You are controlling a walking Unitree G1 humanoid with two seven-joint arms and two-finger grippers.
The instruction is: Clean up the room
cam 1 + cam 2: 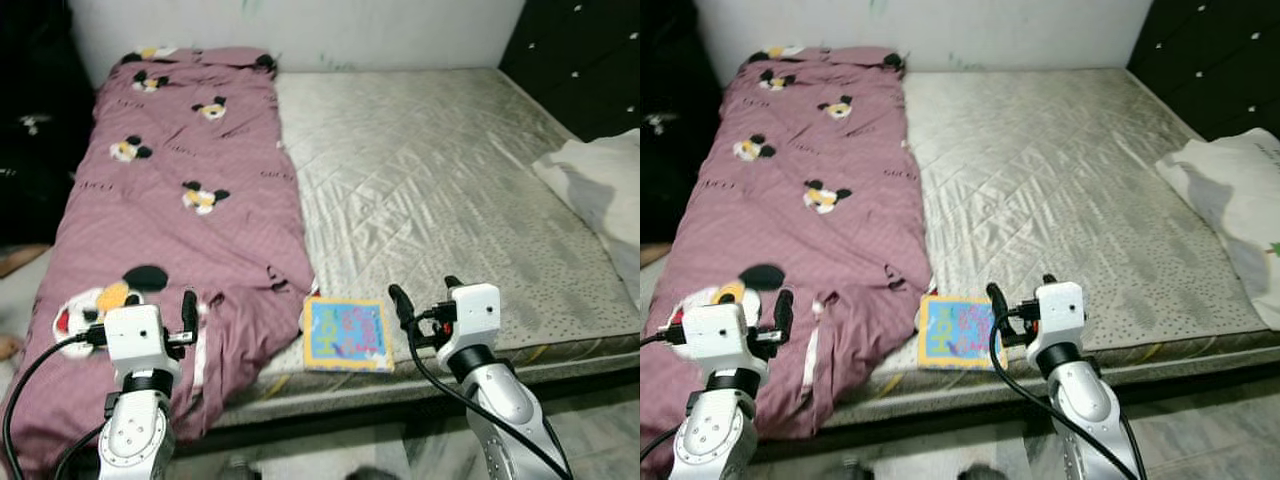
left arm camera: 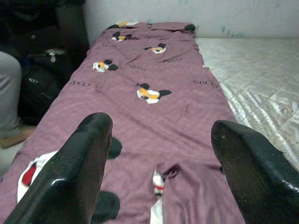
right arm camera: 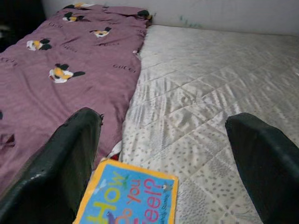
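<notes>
A purple blanket (image 1: 190, 170) printed with cartoon mice covers the left part of a bare grey quilted mattress (image 1: 440, 170) and hangs over its near edge. A colourful picture book (image 1: 347, 335) lies flat at the mattress's near edge, just right of the blanket. My left gripper (image 2: 159, 126) is open, held well above the near end of the blanket. My right gripper (image 1: 425, 290) is open with nothing between its fingers, just right of the book (image 3: 128, 198) and well above the mattress edge.
A white cloth or pillow (image 1: 600, 180) lies on the right side of the mattress. A dark padded panel (image 1: 590, 60) stands at the back right, dark bags (image 2: 42, 84) are left of the bed, and tiled floor (image 1: 590, 430) runs along its near side.
</notes>
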